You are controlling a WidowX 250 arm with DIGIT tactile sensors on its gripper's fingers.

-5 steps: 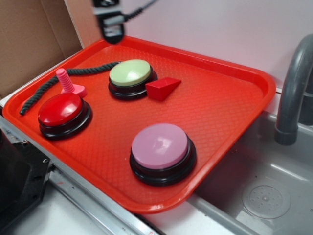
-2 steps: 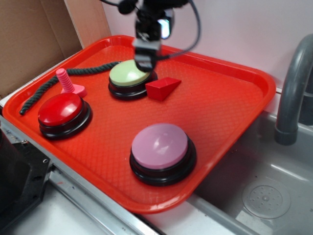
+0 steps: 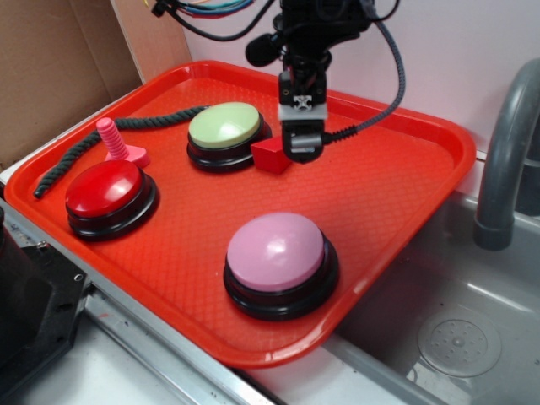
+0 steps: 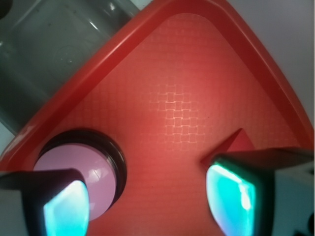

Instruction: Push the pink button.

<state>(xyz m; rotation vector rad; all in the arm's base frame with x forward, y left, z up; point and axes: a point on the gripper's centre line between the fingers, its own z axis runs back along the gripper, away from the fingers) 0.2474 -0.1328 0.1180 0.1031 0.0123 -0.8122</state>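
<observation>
Exterior view: three buttons on one red tray [image 3: 405,194]: pink button [image 3: 277,251] near its front edge, green [image 3: 224,125], red [image 3: 105,187]. One wedge [image 3: 268,153], one peg [image 3: 111,139], one rope [image 3: 84,145]. Gripper [image 3: 303,148] hangs open above the wedge. No writing legible.

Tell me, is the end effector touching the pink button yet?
No, the end effector hangs over the red wedge block, well apart from the pink button.

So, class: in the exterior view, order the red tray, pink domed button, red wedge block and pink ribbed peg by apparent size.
1. Red plastic tray
2. Pink domed button, nearest the camera
3. Red wedge block, partly hidden by the end effector, and pink ribbed peg: too close to rank
</observation>
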